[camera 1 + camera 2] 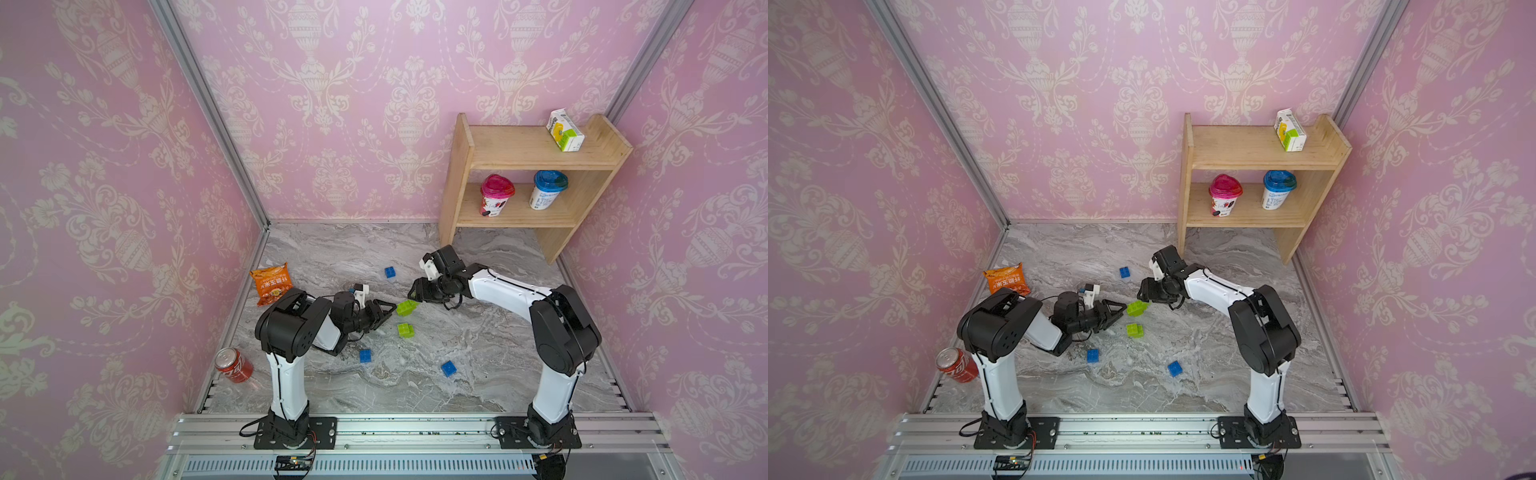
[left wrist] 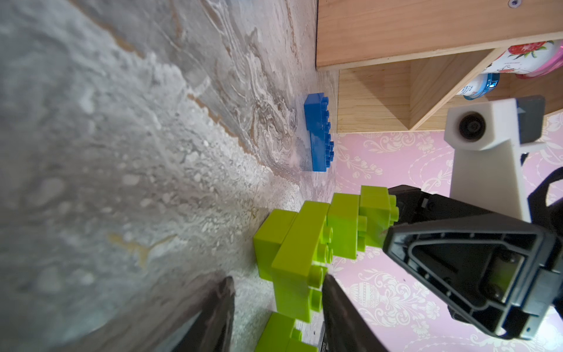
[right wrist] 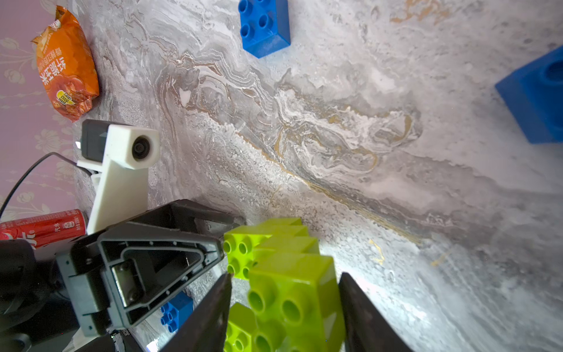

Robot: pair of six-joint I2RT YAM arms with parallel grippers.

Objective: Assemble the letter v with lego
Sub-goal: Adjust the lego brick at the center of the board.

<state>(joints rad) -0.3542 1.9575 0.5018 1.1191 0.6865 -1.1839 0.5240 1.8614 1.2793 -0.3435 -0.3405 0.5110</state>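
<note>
A stepped lime-green lego piece [image 1: 406,306] [image 1: 1137,307] made of several bricks hangs tilted between my two grippers at mid-floor. My right gripper [image 3: 285,275] [image 1: 413,296] is part open around its upper brick [image 3: 292,292]. My left gripper [image 2: 278,279] [image 1: 388,312] is open around the lower end [image 2: 298,259]. One finger [image 2: 344,314] touches the studs and the other finger [image 2: 213,317] stands apart. A second green lego piece [image 1: 405,330] [image 1: 1135,330] lies on the floor just in front. Four blue lego bricks lie loose [image 1: 390,272] [image 1: 365,355] [image 1: 448,368].
An orange snack bag [image 1: 271,284] lies at the left wall, and a red can [image 1: 233,365] stands upright at the front left. A wooden shelf [image 1: 457,187] with two cups and a carton stands at the back right.
</note>
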